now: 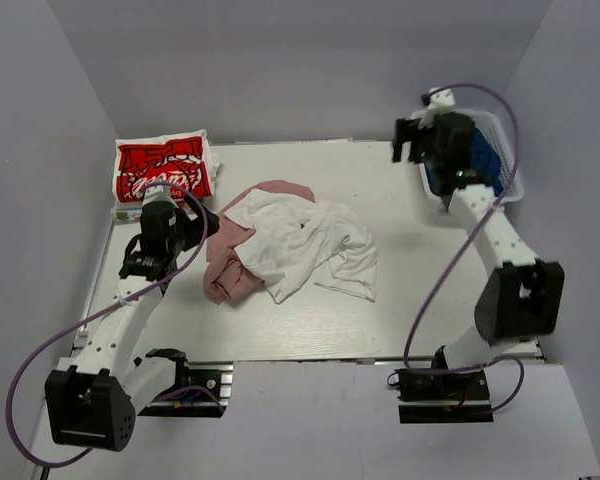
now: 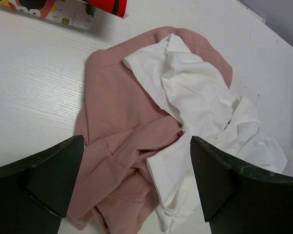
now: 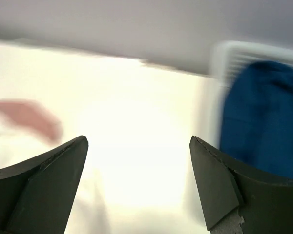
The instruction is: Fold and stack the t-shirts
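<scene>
Nearest, at the left: left gripper (image 2: 136, 141), hanging with fingers wide apart and holding nothing, above the crumpled dusty pink t-shirt (image 2: 112, 126). Over its right part, covering it, the rumpled white t-shirt (image 1: 305, 245), both in the middle of the table (image 1: 410, 300). Far left, folded red t-shirt (image 1: 163, 170) with white lettering. Far right, right gripper (image 1: 410, 145), likewise spread wide and empty, beside the white basket (image 1: 510, 190) with the navy t-shirt (image 1: 483, 160) inside.
</scene>
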Robot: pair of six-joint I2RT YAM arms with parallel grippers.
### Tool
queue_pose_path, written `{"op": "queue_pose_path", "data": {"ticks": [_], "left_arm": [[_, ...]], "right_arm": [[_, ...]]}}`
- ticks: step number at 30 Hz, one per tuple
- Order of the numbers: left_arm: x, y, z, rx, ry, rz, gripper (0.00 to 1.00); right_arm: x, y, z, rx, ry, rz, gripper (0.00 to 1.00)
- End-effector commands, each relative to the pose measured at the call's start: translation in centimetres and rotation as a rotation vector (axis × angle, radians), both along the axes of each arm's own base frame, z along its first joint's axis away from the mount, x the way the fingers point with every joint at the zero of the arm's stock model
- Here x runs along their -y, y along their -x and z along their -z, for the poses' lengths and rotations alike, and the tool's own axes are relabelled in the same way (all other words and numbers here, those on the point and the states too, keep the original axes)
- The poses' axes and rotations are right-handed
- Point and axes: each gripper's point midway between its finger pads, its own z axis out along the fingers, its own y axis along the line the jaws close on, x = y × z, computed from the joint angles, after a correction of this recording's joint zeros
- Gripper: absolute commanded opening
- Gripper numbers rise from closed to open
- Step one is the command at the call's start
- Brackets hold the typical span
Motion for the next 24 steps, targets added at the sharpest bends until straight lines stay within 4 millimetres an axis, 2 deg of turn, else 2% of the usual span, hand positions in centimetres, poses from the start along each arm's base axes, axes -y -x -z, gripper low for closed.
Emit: {"op": "queue_pose_path", "data": {"ticks": [1,2,3,6,7,8,9,10,11,12,14,16,17,18,19,20,21,22,23,24], "left_arm": [[0.4,1.3,-0.8,0.022,0.037,0.01,1.0],[0.5,1.5,-0.6,0.019,0.053,0.002,1.0],[0.7,1.7,-0.3,0.014,0.068,0.006,1.0],[1.5,2.3,0.1,0.004,0.096,0.042,1.0],[1.7,2.3,0.0,0.003,0.102,0.053,1.0],[1.7,2.4,0.0,0.003,0.102,0.053,1.0],[1.9,2.4,0.0,0.001,0.114,0.057,1.0],[1.8,2.5,0.2,-0.01,0.113,0.056,1.0],[1.8,2.5,0.6,-0.022,0.112,0.056,1.0],[1.6,2.6,0.8,-0.032,0.106,0.044,1.0],[1.4,2.6,1.3,-0.053,0.105,0.028,1.0],[1.4,2.7,1.8,-0.071,0.104,0.027,1.0],[1.4,2.7,2.1,-0.082,0.102,0.026,1.0],[1.4,2.7,2.1,-0.082,0.102,0.026,1.0],[1.4,2.7,2.1,-0.082,0.102,0.026,1.0],[1.4,2.7,2.1,-0.082,0.102,0.026,1.0],[1.3,2.4,1.9,-0.079,0.098,0.018,1.0],[1.3,2.6,2.1,-0.088,0.097,0.018,1.0],[1.3,2.6,2.1,-0.088,0.097,0.018,1.0],[1.3,2.4,1.7,-0.079,0.098,0.018,1.0]], "right_arm": [[-7.0,3.4,0.5,0.072,-0.121,-0.226,0.9],[-9.6,4.6,1.5,0.047,-0.135,-0.279,0.9],[-10.6,5.4,3.6,-0.01,-0.15,-0.299,0.9],[-14.5,7.4,7.9,-0.145,-0.129,-0.361,0.9],[-15.8,8.4,9.9,-0.206,-0.103,-0.393,0.9],[-16.0,8.5,11.8,-0.242,-0.07,-0.384,0.9],[-17.8,9.7,12.9,-0.268,-0.045,-0.424,0.9],[-18.2,10.0,14.4,-0.301,-0.018,-0.423,0.9],[-18.0,10.4,16.9,-0.354,0.018,-0.403,0.9],[-18.7,10.9,17.6,-0.364,0.044,-0.403,0.9],[-18.5,12.0,21.1,-0.46,0.083,-0.399,0.9],[-18.4,12.5,23.6,-0.522,0.11,-0.382,0.9],[-18.7,11.9,23.3,-0.514,0.11,-0.377,0.87],[-18.3,12.4,24.0,-0.556,0.124,-0.365,0.78],[-18.2,12.4,24.7,-0.578,0.129,-0.361,0.48],[-18.7,11.6,23.5,-0.556,0.12,-0.364,0.33],[-18.8,11.0,21.8,-0.518,0.11,-0.355,0.2],[-19.1,10.3,20.3,-0.476,0.102,-0.351,0.0],[-19.4,9.3,18.3,-0.412,0.076,-0.332,0.0],[-18.7,8.5,13.9,-0.306,0.054,-0.293,0.0]]}}
